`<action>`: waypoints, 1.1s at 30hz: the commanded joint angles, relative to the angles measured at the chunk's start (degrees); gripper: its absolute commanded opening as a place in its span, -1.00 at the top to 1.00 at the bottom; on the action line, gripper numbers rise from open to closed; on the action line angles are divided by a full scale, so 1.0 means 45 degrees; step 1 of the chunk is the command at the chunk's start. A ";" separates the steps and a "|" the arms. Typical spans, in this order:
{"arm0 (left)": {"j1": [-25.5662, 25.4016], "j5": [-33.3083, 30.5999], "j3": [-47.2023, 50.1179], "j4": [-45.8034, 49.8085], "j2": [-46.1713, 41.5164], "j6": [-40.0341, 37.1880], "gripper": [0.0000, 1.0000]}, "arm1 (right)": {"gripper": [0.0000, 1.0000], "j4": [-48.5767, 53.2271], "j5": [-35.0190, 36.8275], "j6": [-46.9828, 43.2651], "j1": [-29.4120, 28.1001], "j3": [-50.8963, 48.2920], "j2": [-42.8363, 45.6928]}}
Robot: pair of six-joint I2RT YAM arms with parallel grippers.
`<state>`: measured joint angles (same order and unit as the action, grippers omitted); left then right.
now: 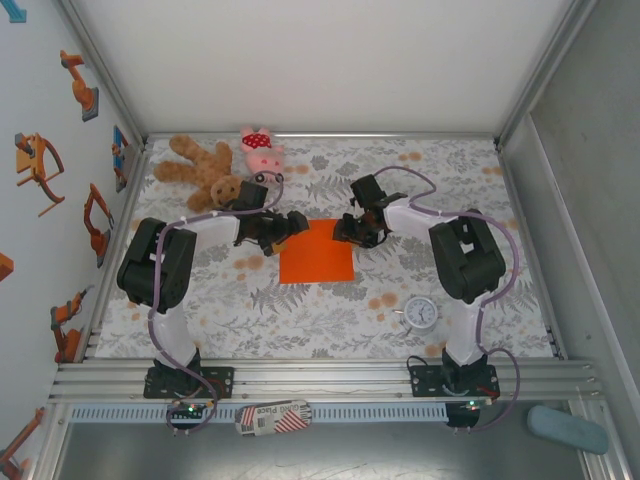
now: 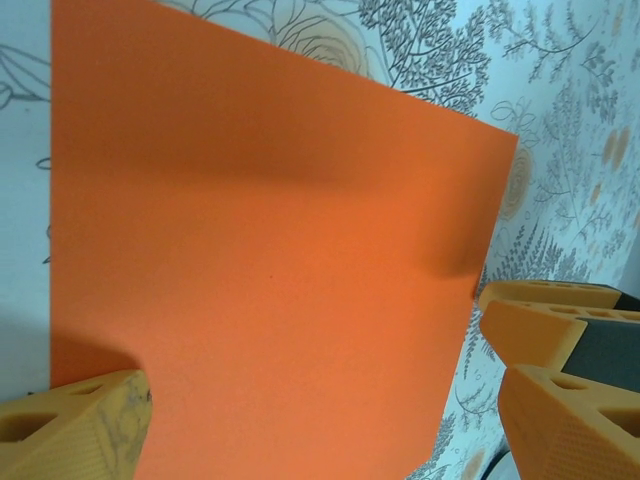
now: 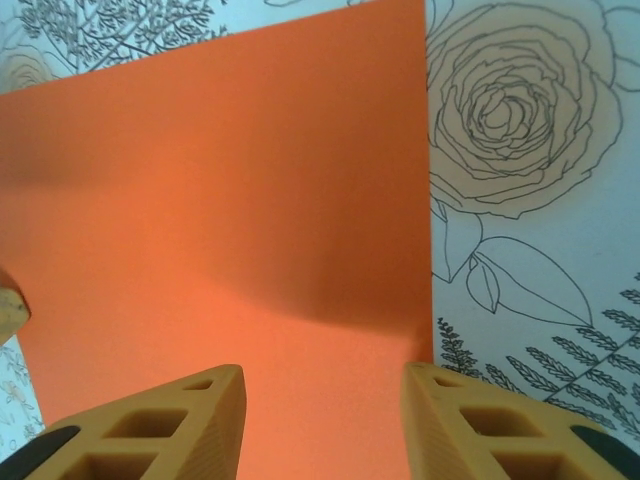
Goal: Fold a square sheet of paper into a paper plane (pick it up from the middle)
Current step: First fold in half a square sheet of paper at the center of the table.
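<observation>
The square sheet of paper (image 1: 317, 252) lies flat on the flowered table (image 1: 300, 320). We see the left gripper (image 1: 287, 226) spread wide at its far left corner. The right gripper (image 1: 350, 232) stands parted at its far right corner, neither holding it.

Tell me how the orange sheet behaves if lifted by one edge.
The orange sheet looks thin and lies flat, so it would probably droop. Seemingly very light, it may slide on the flowered tablecloth rather than lift cleanly.
</observation>
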<state>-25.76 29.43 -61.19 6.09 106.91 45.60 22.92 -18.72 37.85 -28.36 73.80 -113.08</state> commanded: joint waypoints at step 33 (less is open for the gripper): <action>-0.0088 -0.0310 0.0015 0.0443 -0.0030 0.0176 -0.93 | 0.30 -0.1605 -0.1699 0.1077 -0.0279 -0.0141 -0.1124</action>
<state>-25.87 29.43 -62.24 7.22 107.33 45.87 15.73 -25.39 41.43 -28.67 73.58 -116.01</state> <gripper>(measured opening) 0.957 0.352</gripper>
